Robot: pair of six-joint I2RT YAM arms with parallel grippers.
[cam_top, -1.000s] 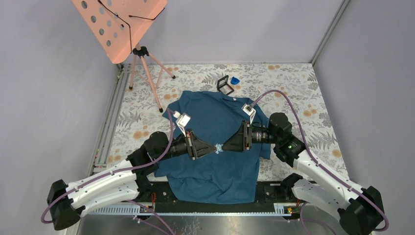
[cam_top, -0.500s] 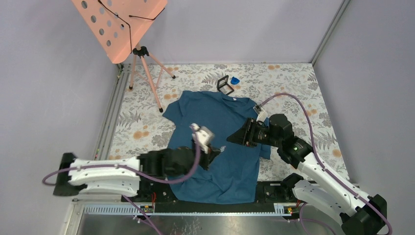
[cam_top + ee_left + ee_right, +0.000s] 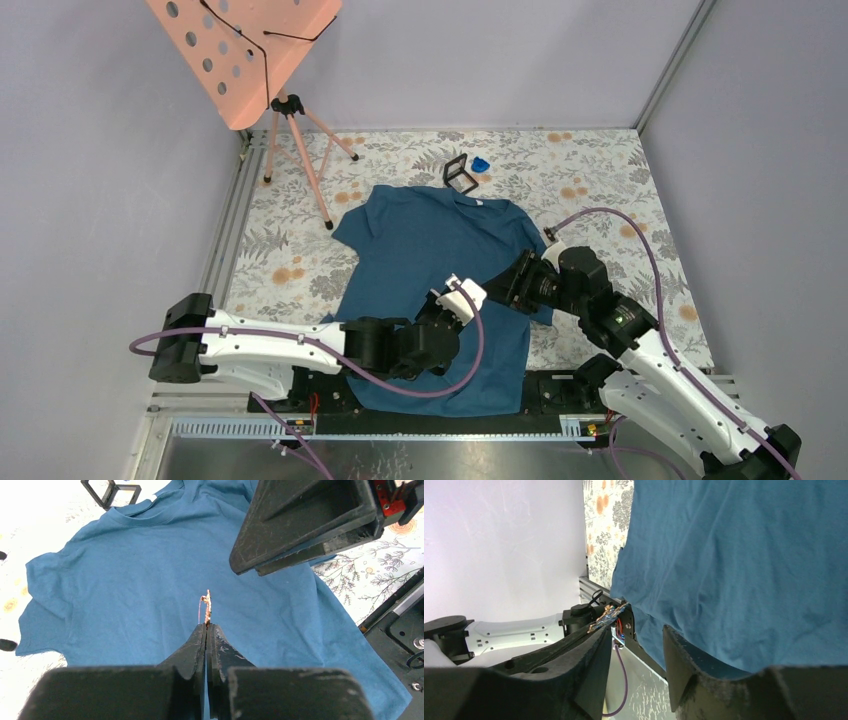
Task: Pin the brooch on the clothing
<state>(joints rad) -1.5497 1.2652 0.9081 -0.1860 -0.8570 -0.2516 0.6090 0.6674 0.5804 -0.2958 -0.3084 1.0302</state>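
Note:
The clothing (image 3: 430, 240), a dark teal T-shirt, lies flat on the floral table with its neck at the far side. My left gripper (image 3: 206, 626) hovers over the shirt's lower right part, shut on the brooch (image 3: 207, 605). The brooch shows edge-on there as a thin glinting sprig sticking out past the fingertips. My right gripper (image 3: 638, 632) is close by on the right, above the shirt's right edge, open with nothing between its fingers. In the right wrist view the brooch (image 3: 608, 613) glitters just beyond the right gripper's left finger (image 3: 589, 655).
A black square case (image 3: 459, 172) and a small blue object (image 3: 481, 163) sit just beyond the collar. A pink perforated stand (image 3: 250, 50) on a tripod (image 3: 300, 150) occupies the far left. A black rail (image 3: 560, 385) runs along the near table edge.
A second ago both grippers met tip to tip over the shirt's middle. The left arm has since swung low and rightward with the brooch, and the right gripper has drawn back to the right.

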